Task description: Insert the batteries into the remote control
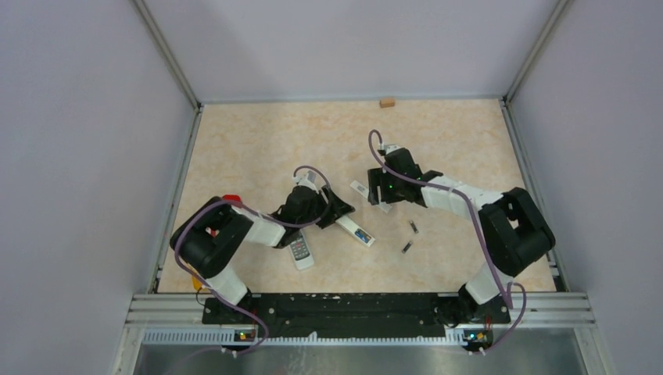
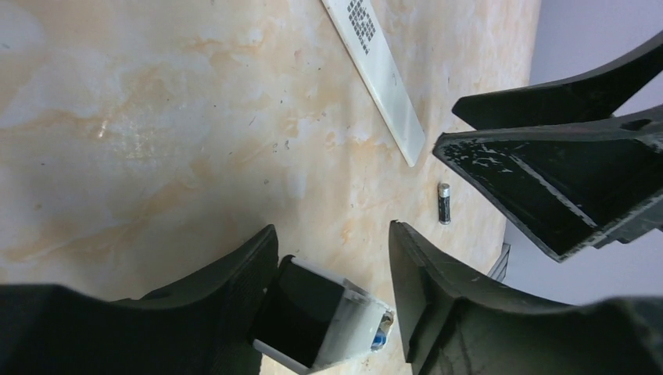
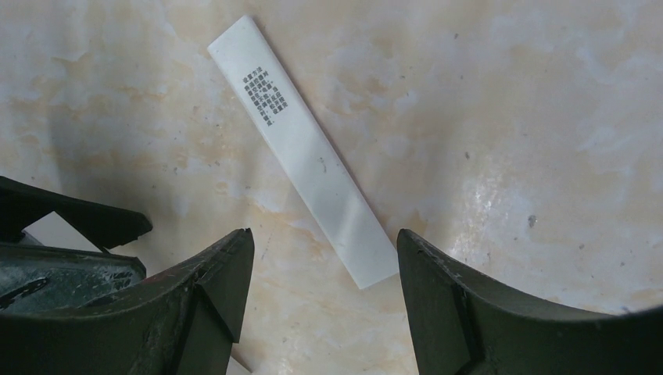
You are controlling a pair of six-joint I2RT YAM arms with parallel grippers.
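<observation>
Two remotes are lying on the beige marbled tabletop [image 1: 258, 141]: a white slim remote control [image 1: 356, 232] with its dark battery bay showing, and a grey buttoned remote [image 1: 301, 250] just left of it. The left gripper [image 2: 332, 233] is straddling the white remote's end, jaws spread, not clamping. Two small dark cylindrical batteries [image 1: 413, 227] are lying to its right. The right gripper [image 3: 324, 234] is hovering agape beyond it, over one white printed flat cover strip [image 3: 309, 156].

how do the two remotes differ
The keypad remote lies buttons up, clear of the left tool; the white remote shows no buttons, and its dark open bay end sits beyond that tool's open jaws. The keypad remote points nearly straight away; the white one lies diagonal. Both rest flat on the table.
</observation>
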